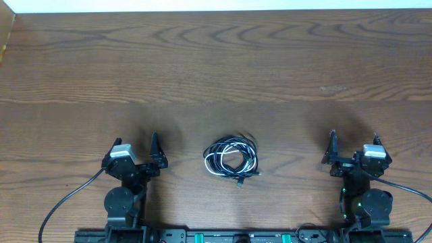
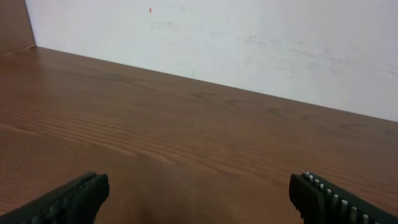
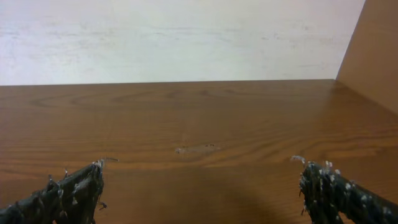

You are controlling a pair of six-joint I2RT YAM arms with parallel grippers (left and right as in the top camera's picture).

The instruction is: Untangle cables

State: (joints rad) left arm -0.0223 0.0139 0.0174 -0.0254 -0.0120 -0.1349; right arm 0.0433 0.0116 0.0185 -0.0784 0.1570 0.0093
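The cables (image 1: 231, 156) lie in 1 small, tight coil on the table (image 1: 216, 67), near its front edge and about midway between the 2 arms. Black cords and at least 1 white cord loop over each other; how many cords there are I cannot tell. A plug end sticks out at the coil's near side. Nothing touches the bundle.

The left gripper (image 1: 136, 146) sits well apart from the coil on 1 side and the right gripper (image 1: 354, 144) well apart on the other, both low by their bases and pointing away across the table. Each has its jaws spread wide with nothing between them. Neither wrist view shows the cables, only bare wood and the wall (image 2: 249, 43) beyond.

By my reading the task has not begun: this is the step before the 1st reach. The next move likely calls for 1 arm to swing inward and down over the coil and close on a single outer loop or the free plug end, not the whole bunch, while the other arm pins or takes a different cord so the 2 can be drawn apart.
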